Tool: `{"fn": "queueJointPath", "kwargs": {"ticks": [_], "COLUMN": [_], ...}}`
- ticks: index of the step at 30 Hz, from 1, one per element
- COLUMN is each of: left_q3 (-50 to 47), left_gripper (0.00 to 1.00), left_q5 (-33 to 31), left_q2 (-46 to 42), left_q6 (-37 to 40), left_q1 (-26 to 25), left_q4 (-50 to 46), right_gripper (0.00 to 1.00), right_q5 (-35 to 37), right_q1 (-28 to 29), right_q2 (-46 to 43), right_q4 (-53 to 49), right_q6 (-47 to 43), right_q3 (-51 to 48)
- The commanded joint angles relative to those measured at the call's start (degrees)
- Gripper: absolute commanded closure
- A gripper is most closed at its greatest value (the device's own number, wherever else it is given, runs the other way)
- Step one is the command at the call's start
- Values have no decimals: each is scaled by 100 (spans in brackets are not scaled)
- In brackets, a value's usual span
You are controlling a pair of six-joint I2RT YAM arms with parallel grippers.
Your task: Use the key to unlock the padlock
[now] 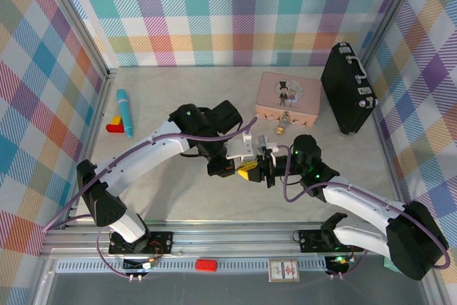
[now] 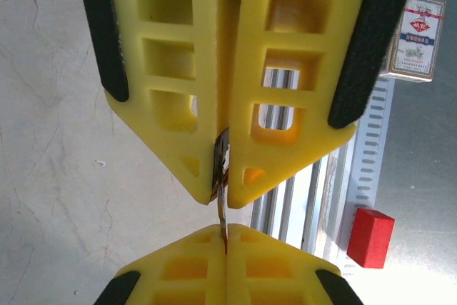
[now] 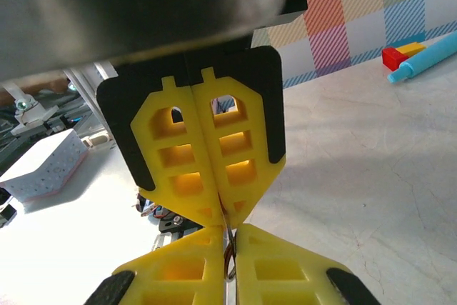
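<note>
Key (image 2: 221, 166): thin dark sliver, hanging above the middle of the tabletop, being pinched by both grippers, which are meeting tip to tip.
Right gripper (image 2: 223, 194): fingers still closing, only their tips pinching a small part of the key.
Left gripper (image 2: 226, 232): fingers closed flat on the key's other end.
Padlock (image 1: 283, 129): lying against the front of the pink tin (image 1: 289, 94), towards the far right corner, well apart from the key.
Step, by judgement: passing the key between grippers. One should be gripping firmly while the other is loosening, leaving the blade free.
</note>
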Motion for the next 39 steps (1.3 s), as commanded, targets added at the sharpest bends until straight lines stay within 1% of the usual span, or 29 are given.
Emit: {"fn": "queueJointPath", "kwargs": {"ticks": [1, 7, 13, 15, 16, 19, 21, 22, 23, 26, 28, 30, 33, 35, 36, 37, 39], "left_q3": [47, 27, -65, -85, -109, -266, -517, -706, -929, -1612, -2062, -2633, -3407, -3742, -3862, -3952, -4170], "left_gripper": [100, 100, 99, 96, 93, 79, 71, 64, 58, 52, 52, 51, 51, 55, 56, 56, 51], "left_q5": [68, 28, -212, -254, -297, -422, -393, -317, -252, -183, -157, -279, -756, -1113, -1386, -1586, -1889], "left_q2": [-122, -131, -274, -351, -404, -641, -913, -1110, -1322, -1978, -2367, -2791, -3321, -3566, -3678, -3763, -3999], "left_q6": [100, 79, -31, -71, -112, -286, -423, -523, -632, -1052, -1382, -1843, -2505, -2847, -3044, -3234, -3661], "left_q1": [-71, -71, -71, -62, -53, 52, 182, 246, 298, 425, 528, 630, 728, 755, 755, 761, 768], "left_q4": [107, 154, 500, 598, 675, 1015, 1411, 1723, 2068, 3118, 3908, 4844, 5966, 6291, 6332, 6366, 6384], "right_gripper": [89, 93, 100, 100, 100, 100, 100, 100, 100, 100, 100, 100, 100, 100, 100, 100, 100], "right_q5": [-212, -137, 90, 263, 367, 651, 883, 1043, 1162, 1399, 1525, 1757, 2173, 2381, 2622, 2877, 3280], "right_q1": [97, 110, 125, 124, 131, 127, 122, 124, 118, 120, 124, 122, 121, 124, 124, 122, 124], "right_q2": [11, 11, -22, -71, -111, -220, -306, -353, -390, -483, -528, -567, -718, -877, -978, -1092, -1357], "right_q4": [-69, -105, -195, -253, -292, -401, -446, -492, -541, -649, -654, -707, -844, -972, -1106, -1284, -1644], "right_q6": [-128, -110, -36, 6, 26, 112, 189, 243, 266, 377, 474, 639, 996, 1237, 1380, 1537, 1815], "right_q3": [186, 202, 207, 187, 178, 143, 95, 73, 62, 46, 33, 41, 46, 37, 43, 41, 37]}}
